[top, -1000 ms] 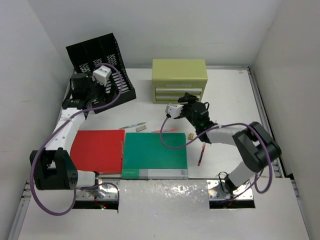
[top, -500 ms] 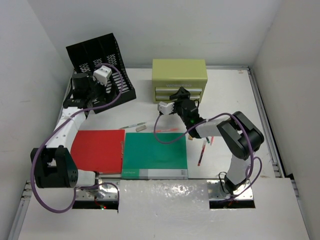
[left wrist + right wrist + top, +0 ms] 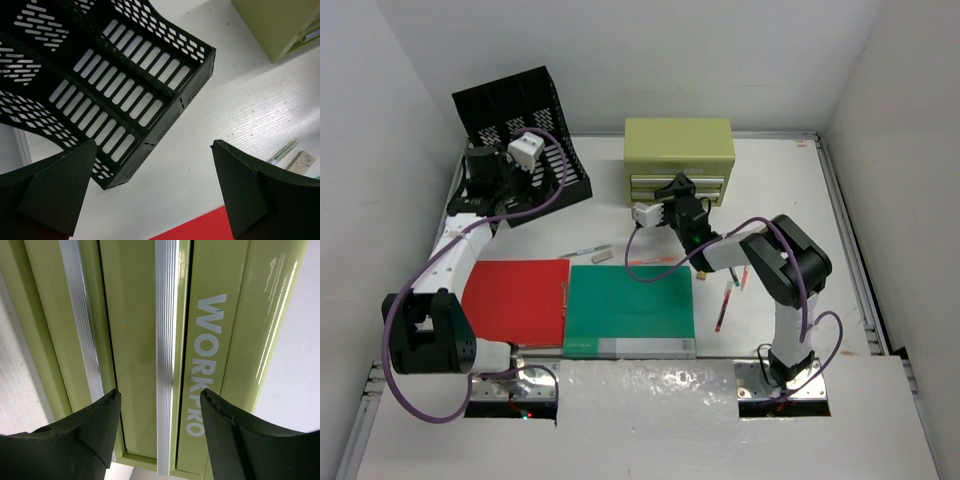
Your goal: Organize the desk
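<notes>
The desk (image 3: pixel 790 200), a broad white top with thin grey rails along its edges, fills the floor of the white-walled booth and carries everything else. A black mesh file rack (image 3: pixel 515 110) leans in its far left corner, and an olive-green drawer box (image 3: pixel 678 140) stands at the middle of the far edge, with its front turned toward the arms. Near the near edge a red folder (image 3: pixel 515 298) lies flat with a green folder (image 3: pixel 630 305) just beside it on the right, their long sides almost touching. A slim pen (image 3: pixel 585 250) and a small pale eraser (image 3: pixel 602 256) lie between the folders and the rack, and a red pen (image 3: pixel 722 310) lies off the green folder's right side. The left gripper (image 3: pixel 155 195) hangs above the open front of the rack, its jaws spread as wide as they go with nothing between them but the rack's front corner and bare desk below. The right gripper (image 3: pixel 157 430) is up against the front of the drawer box, its jaws partly spread. A ribbed silver handle strip (image 3: pixel 166 340) runs between the two fingers (image 3: pixel 75 435), with a gap showing on either side, so nothing is pinched. White lettering on the box front reads WORKPRO.
</notes>
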Controlling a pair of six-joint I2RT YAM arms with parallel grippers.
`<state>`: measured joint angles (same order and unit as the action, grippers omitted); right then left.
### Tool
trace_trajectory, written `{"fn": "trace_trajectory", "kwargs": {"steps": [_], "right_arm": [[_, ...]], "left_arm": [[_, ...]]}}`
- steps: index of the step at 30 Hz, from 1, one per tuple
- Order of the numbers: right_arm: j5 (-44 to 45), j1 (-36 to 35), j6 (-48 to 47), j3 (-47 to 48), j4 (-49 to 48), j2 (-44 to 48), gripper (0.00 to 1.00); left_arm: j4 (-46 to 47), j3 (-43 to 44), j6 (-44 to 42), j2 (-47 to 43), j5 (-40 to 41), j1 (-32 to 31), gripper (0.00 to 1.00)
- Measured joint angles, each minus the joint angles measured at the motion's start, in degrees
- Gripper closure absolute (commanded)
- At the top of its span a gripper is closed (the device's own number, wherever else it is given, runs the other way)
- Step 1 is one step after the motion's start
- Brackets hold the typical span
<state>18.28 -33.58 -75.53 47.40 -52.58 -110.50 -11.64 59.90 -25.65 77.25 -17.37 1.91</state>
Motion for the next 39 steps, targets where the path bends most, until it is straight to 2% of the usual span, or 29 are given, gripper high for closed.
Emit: {"fn": "trace_trajectory", "kwargs": {"steps": [8,12,15,19,23,29,39], "right_arm": [[2.45,0.0,-1.51,1.53,-1.9,-3.85,0.48],[4.31,-0.24,-2.29,2.25,-3.78,-4.85,0.59],[5.18,-0.44,-2.4,2.71,-4.28,-5.07,0.62],[5.9,-0.57,-2.8,3.19,-6.08,-5.68,0.87],[6.16,-0.63,-3.58,3.13,-7.82,-6.21,1.0],[5.35,-0.85,-4.55,-0.44,-12.98,-6.23,1.0],[6.1,-3.85,-2.47,-8.92,-16.61,-1.27,1.0]], "left_arm": [[0.31,-0.33,-0.04,0.0,0.44,0.0,0.0],[0.31,-0.35,-0.04,0.02,0.63,0.0,0.0],[0.28,-0.35,-0.07,0.02,0.74,0.0,0.0],[0.33,-0.44,-0.26,0.02,0.79,0.0,0.0],[0.31,-0.74,-0.63,0.02,0.85,0.0,0.0],[0.39,-0.79,-0.94,0.13,1.07,0.0,0.0],[1.57,-1.11,-0.92,0.55,1.22,0.0,0.0]]}}
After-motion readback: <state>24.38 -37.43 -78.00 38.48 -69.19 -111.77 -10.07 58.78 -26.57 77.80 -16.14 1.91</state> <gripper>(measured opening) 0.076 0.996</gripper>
